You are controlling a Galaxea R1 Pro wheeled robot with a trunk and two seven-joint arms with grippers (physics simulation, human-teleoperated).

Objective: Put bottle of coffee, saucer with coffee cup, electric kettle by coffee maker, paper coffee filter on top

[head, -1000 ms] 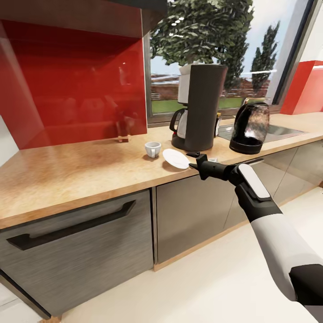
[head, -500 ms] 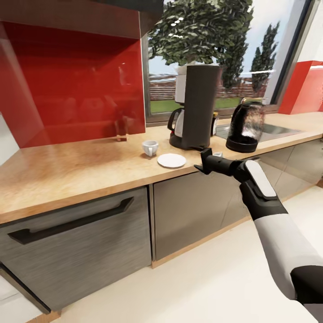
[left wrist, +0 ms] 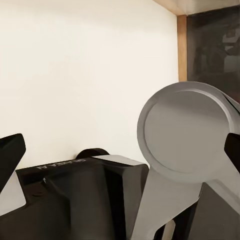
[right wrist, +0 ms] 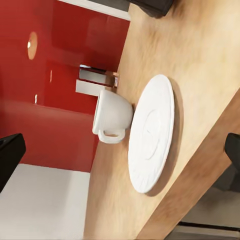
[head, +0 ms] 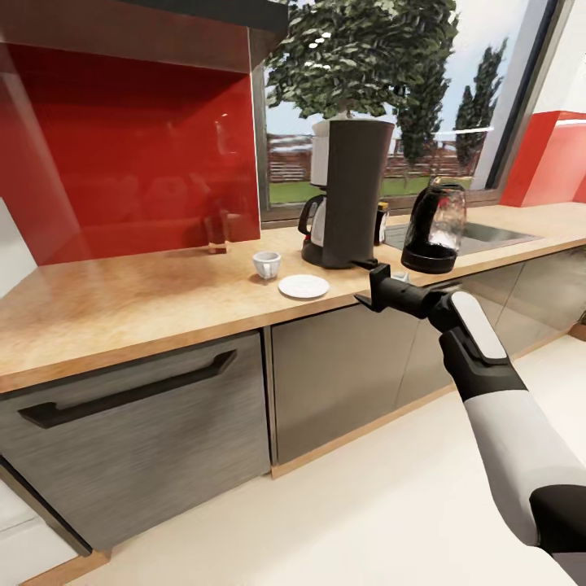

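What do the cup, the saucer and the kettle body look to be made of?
The cup and the saucer look like glazed white ceramic: plain white, smooth, with soft highlights. The kettle body looks like clear glass or clear plastic, since the window scene shows through it, above a dark, probably plastic, base.

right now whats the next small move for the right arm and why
Probably draw the open right gripper back, away from the saucer, since the saucer lies on the countertop and the gripper holds nothing.

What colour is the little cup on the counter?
The coffee cup is plain white, like the saucer beside it; the right wrist view shows it best.
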